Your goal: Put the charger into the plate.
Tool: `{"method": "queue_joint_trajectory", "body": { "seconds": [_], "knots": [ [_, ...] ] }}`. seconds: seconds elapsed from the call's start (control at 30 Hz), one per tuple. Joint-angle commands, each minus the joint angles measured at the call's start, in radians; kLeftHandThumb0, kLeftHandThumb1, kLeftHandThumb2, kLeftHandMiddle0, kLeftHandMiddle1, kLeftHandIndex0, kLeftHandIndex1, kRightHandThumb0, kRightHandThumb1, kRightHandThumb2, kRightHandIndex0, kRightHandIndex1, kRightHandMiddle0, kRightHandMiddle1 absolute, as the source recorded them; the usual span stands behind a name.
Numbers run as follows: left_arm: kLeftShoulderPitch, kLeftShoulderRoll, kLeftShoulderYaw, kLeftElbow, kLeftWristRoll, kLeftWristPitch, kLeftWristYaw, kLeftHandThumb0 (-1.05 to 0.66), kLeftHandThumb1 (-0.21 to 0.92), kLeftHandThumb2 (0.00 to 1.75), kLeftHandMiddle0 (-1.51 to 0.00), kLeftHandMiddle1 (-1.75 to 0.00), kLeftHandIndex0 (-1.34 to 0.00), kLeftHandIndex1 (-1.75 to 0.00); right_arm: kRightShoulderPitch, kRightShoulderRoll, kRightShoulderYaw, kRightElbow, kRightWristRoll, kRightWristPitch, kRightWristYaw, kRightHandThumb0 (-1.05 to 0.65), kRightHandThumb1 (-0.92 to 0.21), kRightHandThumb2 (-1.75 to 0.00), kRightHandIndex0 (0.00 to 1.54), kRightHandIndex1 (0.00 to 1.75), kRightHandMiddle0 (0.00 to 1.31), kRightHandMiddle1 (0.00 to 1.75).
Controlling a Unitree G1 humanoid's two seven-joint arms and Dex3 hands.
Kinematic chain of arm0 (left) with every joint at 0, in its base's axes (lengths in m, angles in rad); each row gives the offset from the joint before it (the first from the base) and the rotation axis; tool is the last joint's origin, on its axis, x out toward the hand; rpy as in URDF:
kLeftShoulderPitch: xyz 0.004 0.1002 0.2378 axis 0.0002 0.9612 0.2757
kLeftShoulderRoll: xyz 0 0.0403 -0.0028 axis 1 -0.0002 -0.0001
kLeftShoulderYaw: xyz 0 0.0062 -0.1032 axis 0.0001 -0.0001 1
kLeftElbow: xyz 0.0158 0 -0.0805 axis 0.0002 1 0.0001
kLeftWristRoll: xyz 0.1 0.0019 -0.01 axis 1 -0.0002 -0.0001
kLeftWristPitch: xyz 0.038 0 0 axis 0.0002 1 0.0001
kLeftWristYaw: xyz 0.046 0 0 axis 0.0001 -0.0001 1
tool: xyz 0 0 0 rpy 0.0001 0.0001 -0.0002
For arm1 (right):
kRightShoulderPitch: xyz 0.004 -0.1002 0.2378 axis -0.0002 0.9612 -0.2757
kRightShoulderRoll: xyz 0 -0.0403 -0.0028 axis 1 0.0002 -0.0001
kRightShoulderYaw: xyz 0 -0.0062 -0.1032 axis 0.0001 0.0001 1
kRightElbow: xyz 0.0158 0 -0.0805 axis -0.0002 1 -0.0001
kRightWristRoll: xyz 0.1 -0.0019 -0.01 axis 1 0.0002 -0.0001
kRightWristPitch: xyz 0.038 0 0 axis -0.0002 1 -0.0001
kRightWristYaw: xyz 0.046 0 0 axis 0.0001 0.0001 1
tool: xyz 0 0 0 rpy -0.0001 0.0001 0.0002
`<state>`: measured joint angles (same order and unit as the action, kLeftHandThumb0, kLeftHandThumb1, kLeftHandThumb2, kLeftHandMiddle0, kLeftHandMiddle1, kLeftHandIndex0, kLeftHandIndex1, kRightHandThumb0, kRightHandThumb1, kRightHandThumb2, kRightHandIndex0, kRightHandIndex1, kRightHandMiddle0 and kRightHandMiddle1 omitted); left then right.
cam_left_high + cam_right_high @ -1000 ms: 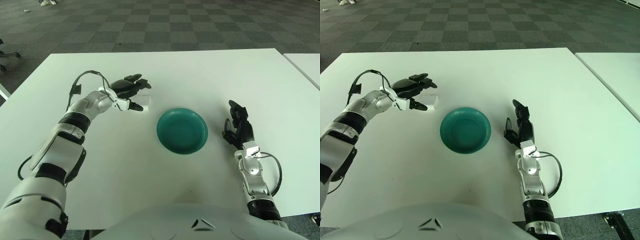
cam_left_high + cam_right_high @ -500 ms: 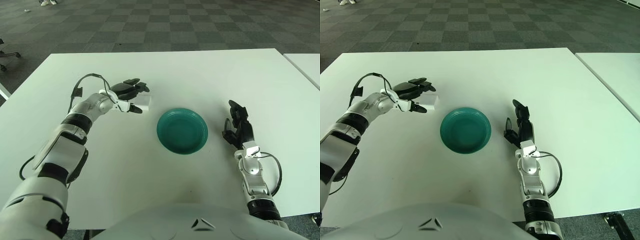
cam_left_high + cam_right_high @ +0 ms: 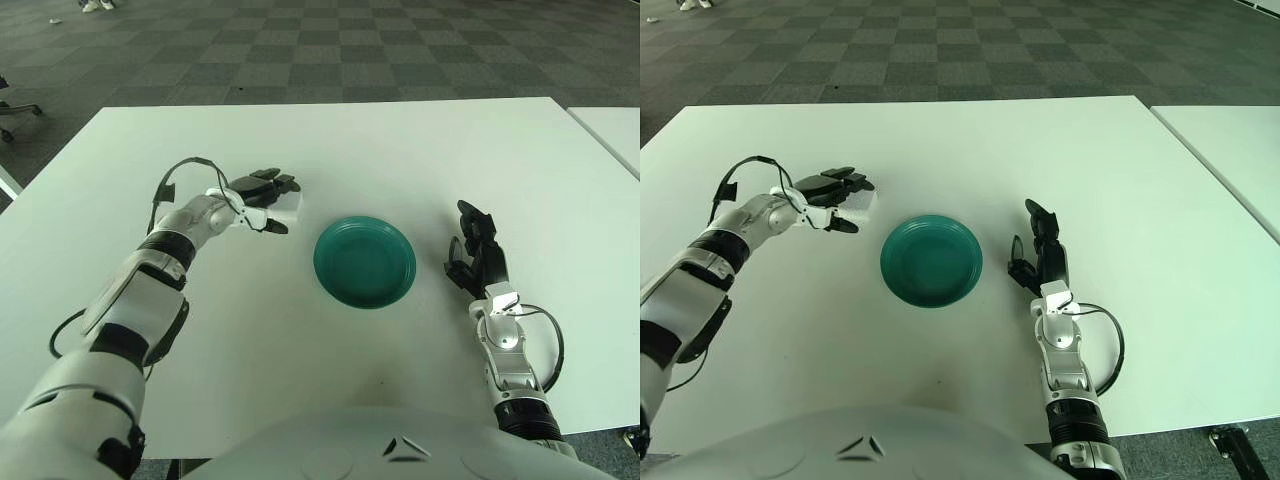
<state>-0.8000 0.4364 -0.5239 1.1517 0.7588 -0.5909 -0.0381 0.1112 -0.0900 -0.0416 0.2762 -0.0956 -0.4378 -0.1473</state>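
Note:
The white charger point(image 3: 291, 208) lies on the table just left of the teal plate point(image 3: 365, 262), which holds nothing. My left hand point(image 3: 272, 205) is at the charger's left side. Its fingers point(image 3: 268, 181) reach over the charger's top and its thumb point(image 3: 277, 227) lies in front of it, still spread around it rather than clamped. The charger rests on the table. My right hand point(image 3: 476, 256) is parked on the table right of the plate, fingers relaxed and holding nothing.
The white table point(image 3: 330, 150) stretches behind and around the plate. A second white table point(image 3: 615, 125) starts at the far right. Checkered carpet lies beyond the far edge.
My left hand has come down and a little nearer, so its fingers now sit over the charger. The charger, plate and right hand have not moved.

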Motion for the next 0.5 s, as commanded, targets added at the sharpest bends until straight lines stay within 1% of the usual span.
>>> {"method": "queue_joint_trajectory", "body": {
  "seconds": [0.0,0.27,0.47],
  "knots": [
    [-0.03,-0.016,-0.028,0.051,0.019,0.033,-0.006,-1.05,0.92,0.37,0.0,0.0,0.0,-0.79,0.115,0.039,0.023,0.15,-0.01,0.03,0.002,-0.83,-0.92,-0.88,0.16,0.0,0.0,0.55],
    [-0.044,-0.05,-0.054,0.136,0.02,0.107,0.008,-1.05,0.92,0.38,0.0,0.0,0.0,-0.87,0.119,0.039,0.021,0.134,0.0,0.038,0.011,-0.83,-0.92,-0.88,0.16,0.0,0.0,0.56],
    [-0.041,-0.069,-0.063,0.158,0.014,0.129,0.02,-1.05,0.92,0.39,-0.04,-0.02,0.0,-0.89,0.119,0.038,0.017,0.132,0.005,0.035,0.014,-0.84,-0.92,-0.87,0.17,0.0,0.0,0.58]
  ]
}}
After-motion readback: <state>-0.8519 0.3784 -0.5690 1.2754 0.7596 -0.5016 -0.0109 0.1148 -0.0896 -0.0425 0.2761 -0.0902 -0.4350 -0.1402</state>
